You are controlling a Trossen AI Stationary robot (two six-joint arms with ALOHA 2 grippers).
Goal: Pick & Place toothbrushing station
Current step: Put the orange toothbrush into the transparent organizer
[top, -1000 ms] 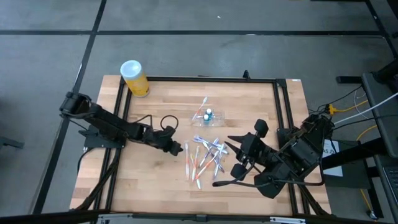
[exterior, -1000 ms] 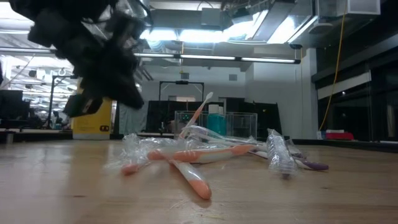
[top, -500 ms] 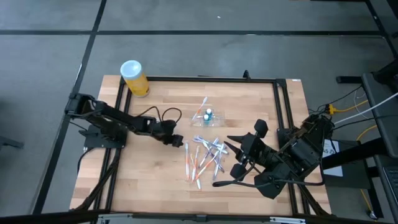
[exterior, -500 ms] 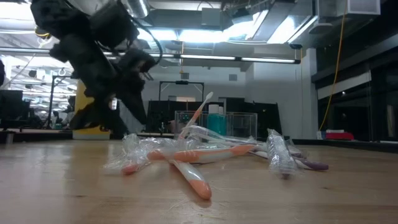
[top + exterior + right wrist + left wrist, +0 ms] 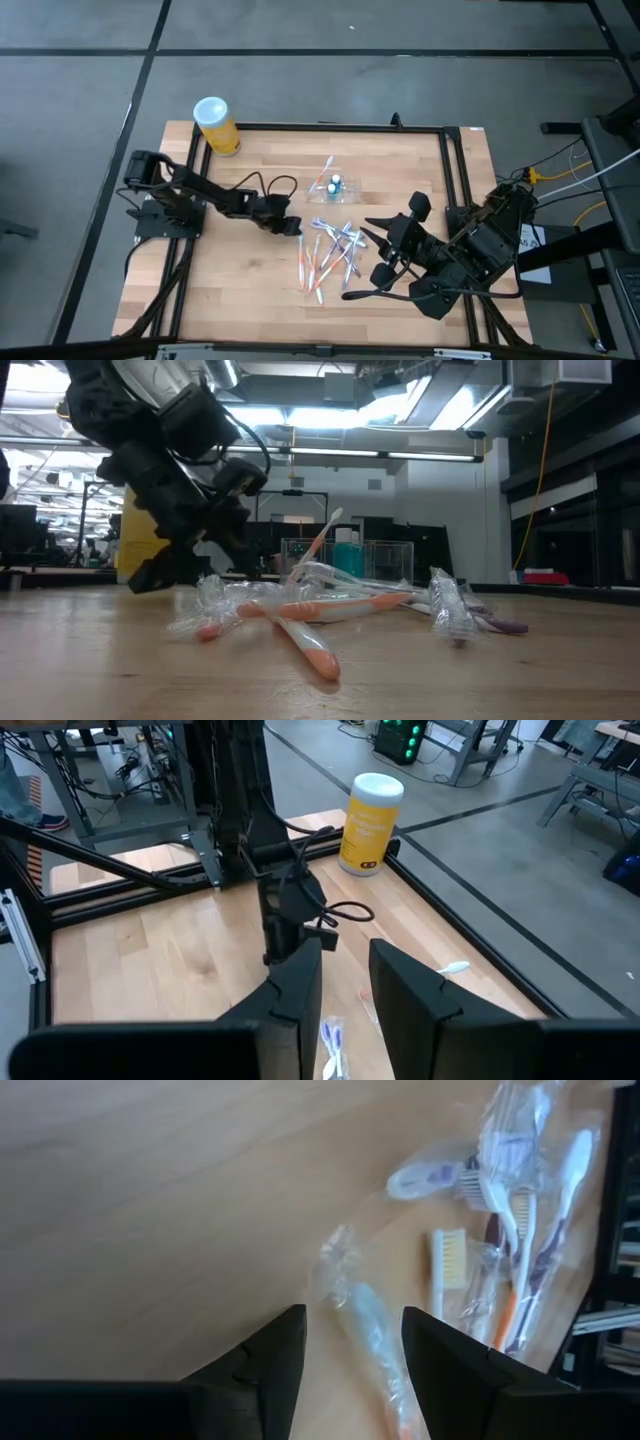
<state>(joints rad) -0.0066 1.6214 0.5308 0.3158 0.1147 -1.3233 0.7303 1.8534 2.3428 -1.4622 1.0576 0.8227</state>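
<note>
The toothbrushing station (image 5: 333, 186) is a clear holder standing on the wood behind the pile, with a teal thing in it; it shows again in the low view (image 5: 345, 560). A pile of wrapped toothbrushes (image 5: 328, 252) lies at mid table. My left gripper (image 5: 293, 229) is open and low at the pile's left edge. In the left wrist view its fingers (image 5: 355, 1315) stand on either side of one wrapped orange toothbrush (image 5: 368, 1330). My right gripper (image 5: 380, 245) hangs open, high over the table's right part, with nothing between its fingers (image 5: 345, 985).
A yellow cylinder with a white lid (image 5: 215, 125) stands at the far left corner. A black frame (image 5: 320, 127) runs around the wooden top. Bare wood lies left of and in front of the pile.
My left gripper has moved toward the table's right edge and down, to the left edge of the toothbrush pile, and has opened. The toothbrushes and the station have stayed where they were.
</note>
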